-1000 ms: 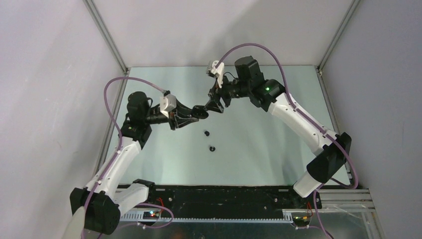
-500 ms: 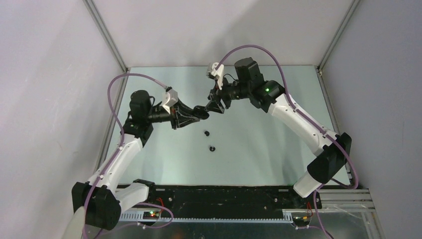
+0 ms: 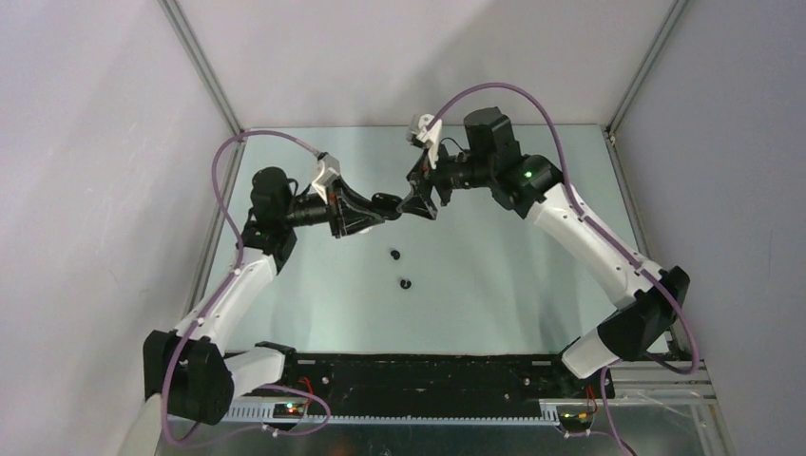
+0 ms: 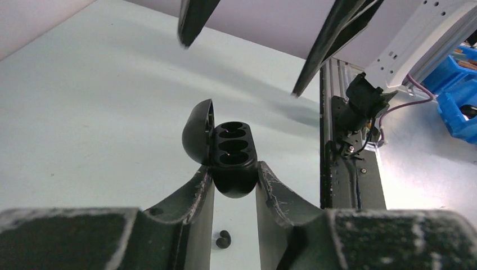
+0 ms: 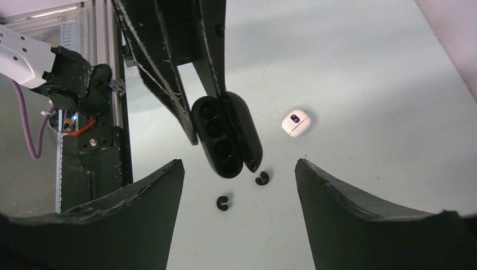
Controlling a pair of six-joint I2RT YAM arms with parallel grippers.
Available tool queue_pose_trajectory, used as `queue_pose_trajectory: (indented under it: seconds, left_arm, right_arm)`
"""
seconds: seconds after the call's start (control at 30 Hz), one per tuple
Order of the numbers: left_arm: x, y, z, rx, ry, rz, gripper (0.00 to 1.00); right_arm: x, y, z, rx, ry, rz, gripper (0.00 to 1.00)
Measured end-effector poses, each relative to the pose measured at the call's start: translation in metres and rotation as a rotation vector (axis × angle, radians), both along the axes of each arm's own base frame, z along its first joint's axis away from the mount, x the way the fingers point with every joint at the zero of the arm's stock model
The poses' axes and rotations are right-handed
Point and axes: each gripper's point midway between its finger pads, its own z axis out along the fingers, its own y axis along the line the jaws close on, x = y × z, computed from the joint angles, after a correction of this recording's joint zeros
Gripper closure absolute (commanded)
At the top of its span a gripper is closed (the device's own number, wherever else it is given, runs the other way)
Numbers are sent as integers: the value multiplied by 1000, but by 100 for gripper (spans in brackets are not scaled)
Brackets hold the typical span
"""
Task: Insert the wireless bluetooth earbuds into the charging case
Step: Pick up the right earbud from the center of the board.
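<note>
Right hand (image 3: 421, 204) has backed off slightly, wide and empty, as left hand (image 4: 235, 174) clamps the open charging case (image 4: 232, 154) above the worktop's (image 3: 494, 275) far half, sockets presented for loading; two black earbuds (image 5: 261, 179) lie beneath.

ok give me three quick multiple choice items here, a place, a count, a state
1. Where is the black case? A lying loose B held by the left gripper C out of view
2. How many black earbuds lie on the table? A one B four C two
3. The case's lid is: A open B shut C missing
Answers: 1 B, both wrist views show it clamped. 2 C, two show in the right wrist view. 3 A, it stands swung aside.
</note>
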Motion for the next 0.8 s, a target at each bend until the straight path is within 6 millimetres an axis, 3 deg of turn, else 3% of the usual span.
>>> queue_pose_trajectory:
  seconds: [0.17, 0.27, 0.37, 0.47, 0.5, 0.67, 0.8]
  left_arm:
    - [8, 2, 0, -53, 69, 51, 100]
    - [16, 7, -3, -89, 118, 100, 100]
    - [27, 17, -1, -129, 148, 166, 100]
    - [39, 28, 6, -172, 151, 234, 100]
    - [40, 30, 7, -177, 150, 242, 100]
    - [44, 39, 12, -214, 145, 300, 100]
    - [46, 45, 17, -231, 129, 338, 100]
  right_arm:
    - [-1, -19, 19, 21, -56, -39, 23]
    - [-8, -33, 11, 6, -75, -64, 32]
    - [-9, -46, -17, -48, -68, -111, 41]
    - [-14, -48, -61, -133, -31, -109, 52]
    - [-15, -48, -67, -145, -26, -105, 55]
    - [-38, -43, -134, -282, -38, 28, 68]
    - [-54, -32, -170, -344, -87, 139, 75]
